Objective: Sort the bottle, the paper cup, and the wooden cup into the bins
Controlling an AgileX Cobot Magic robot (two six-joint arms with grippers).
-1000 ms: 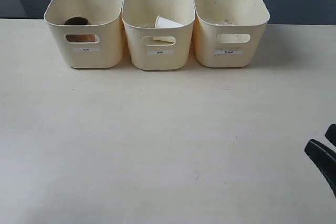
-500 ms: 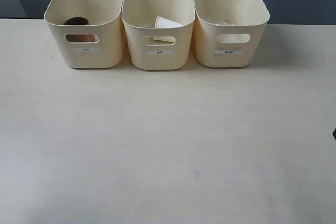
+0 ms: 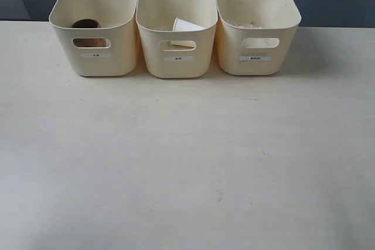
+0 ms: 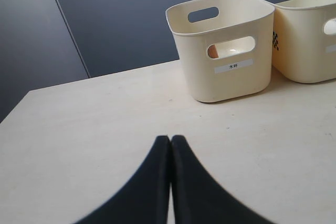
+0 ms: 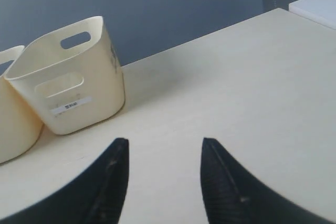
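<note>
Already, in the exterior view, the table (image 3: 187,162) in front of the bins (image 3: 176,65) is bare and neither arm shows. The three bins stand in a row at twelve o'clock. The wooden cup (image 3: 85,24) sits inside the left bin (image 3: 94,62), its brown belly showing through the handle cutout. The paper cup (image 3: 186,25) lies tilted inside the middle bin (image 3: 143,39). In the right bin (image 3: 256,65) something pale and glinting lies near the far wall; it is probably the bottle (image 3: 249,25), though it is too faint to tell its long axis.

From the left wrist view, the left gripper (image 4: 170,141) has its fingers pressed together with nothing between them. The left bin stands ahead at about one o'clock, well apart from the fingertips, and a patch of the wooden cup shows through its cutout.

From the right wrist view, the right gripper (image 5: 165,142) has its fingers spread and empty. The right bin stands at about eleven o'clock, well apart; its contents are hidden by the wall.

Every task thing lies beyond and away from both sets of fingers, already in a bin, so I judge the sorting finished, with no grasp left to line up. Neither arm is near any item.
</note>
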